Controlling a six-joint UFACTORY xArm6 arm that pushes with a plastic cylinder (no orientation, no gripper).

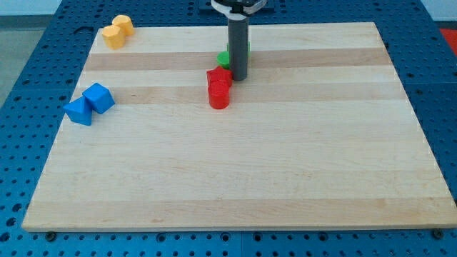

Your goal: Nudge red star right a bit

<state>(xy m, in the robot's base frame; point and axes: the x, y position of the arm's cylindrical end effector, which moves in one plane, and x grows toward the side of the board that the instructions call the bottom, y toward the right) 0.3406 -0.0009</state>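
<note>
Seemingly mid-approach, the tool, a bare rod with nothing to pinch, had its tip (pixel 238 77) just right of the red star (pixel 218 76) near the bench (pixel 285 178) far edge; it needed to round to the star's left.

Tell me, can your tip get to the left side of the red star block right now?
Probably, after a detour. My tip sits at the red star block's right, a red cylinder touching below, a green block above.
</note>
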